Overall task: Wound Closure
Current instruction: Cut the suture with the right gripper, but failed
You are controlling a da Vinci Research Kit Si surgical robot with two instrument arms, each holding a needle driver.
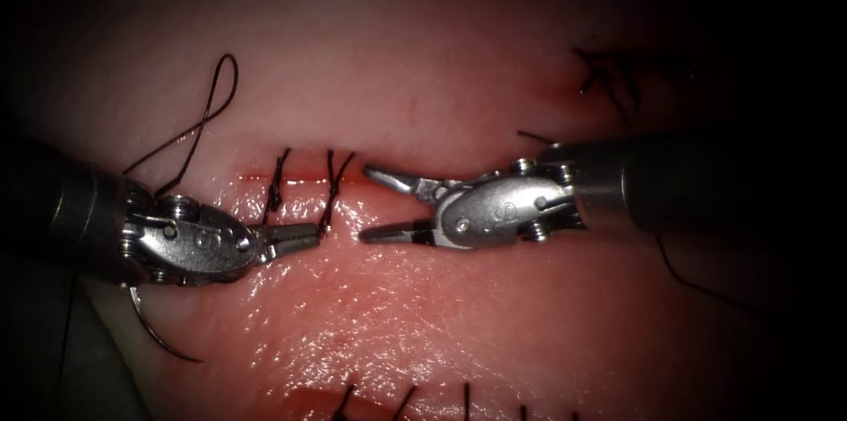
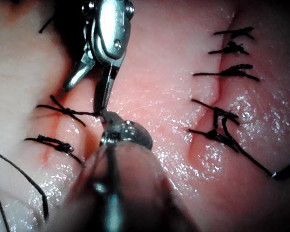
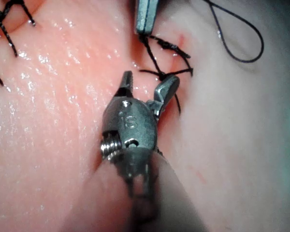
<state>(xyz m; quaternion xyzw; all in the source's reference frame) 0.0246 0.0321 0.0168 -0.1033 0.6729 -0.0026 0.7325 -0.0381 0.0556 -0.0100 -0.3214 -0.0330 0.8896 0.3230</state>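
While the left tool (image 1: 296,238) pinches the thin, floppy thread (image 1: 328,209) by the knot, the right tool (image 1: 378,205) gapes empty; the needle (image 1: 163,337) lies loose, lower left.

The needle (image 1: 159,337) is partly hidden behind the left claw (image 1: 296,236); stitches (image 1: 406,402) run off the lower edge

left tool (image 1: 304,236) jaws closed on thread (image 1: 328,209) | right tool (image 1: 375,205) jaws apart, empty
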